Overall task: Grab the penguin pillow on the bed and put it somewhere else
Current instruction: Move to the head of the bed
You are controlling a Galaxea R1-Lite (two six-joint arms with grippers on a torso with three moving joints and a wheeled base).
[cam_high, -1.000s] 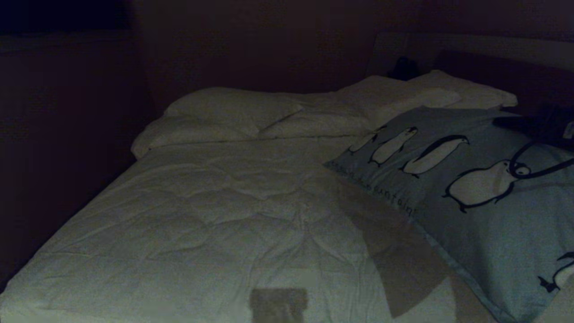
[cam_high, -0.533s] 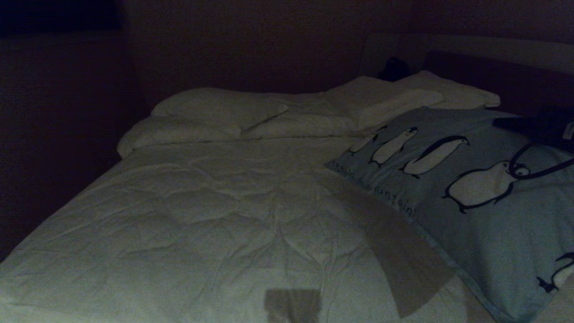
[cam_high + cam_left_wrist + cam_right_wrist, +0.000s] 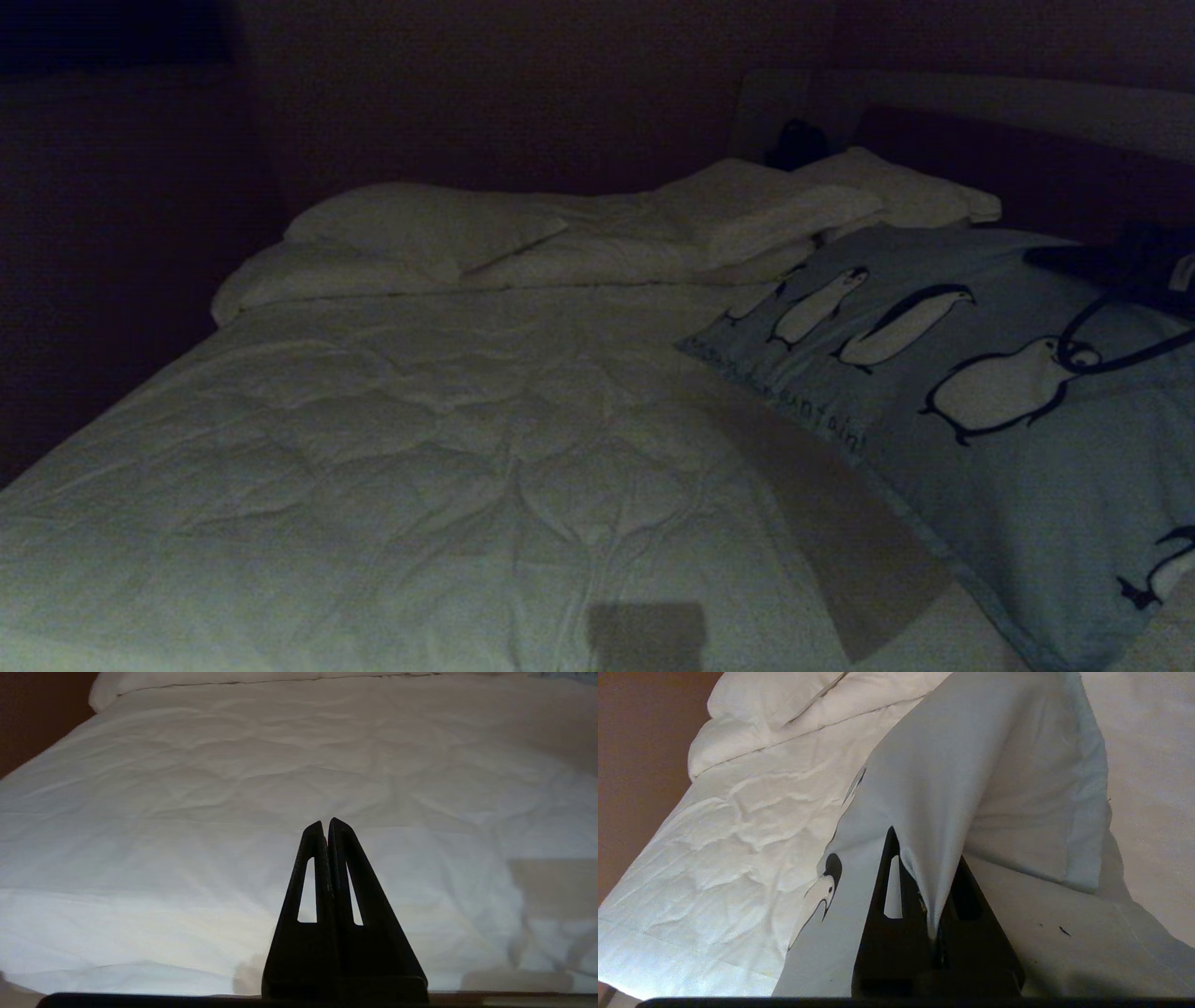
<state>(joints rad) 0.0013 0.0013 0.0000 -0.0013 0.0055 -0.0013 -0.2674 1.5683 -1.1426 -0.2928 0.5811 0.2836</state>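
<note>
With the right gripper (image 3: 931, 896) pinching only a fold of the pillow (image 3: 962, 765), which hangs ahead of it over the bed (image 3: 738, 826), the fabric may slip free; the left gripper (image 3: 325, 828) is closed and empty.

Open duvet (image 3: 420, 439) leftward, white pillows (image 3: 560, 233) at the head, penguin pillow (image 3: 980, 392) rightward.

Dim head view, brighter wrist views

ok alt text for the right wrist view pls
The right gripper is shut on a pinched fold of the penguin pillow, whose pale fabric drapes away from the black fingers, one printed penguin showing. Beyond it lies the bed with its wrinkled white duvet.
</note>
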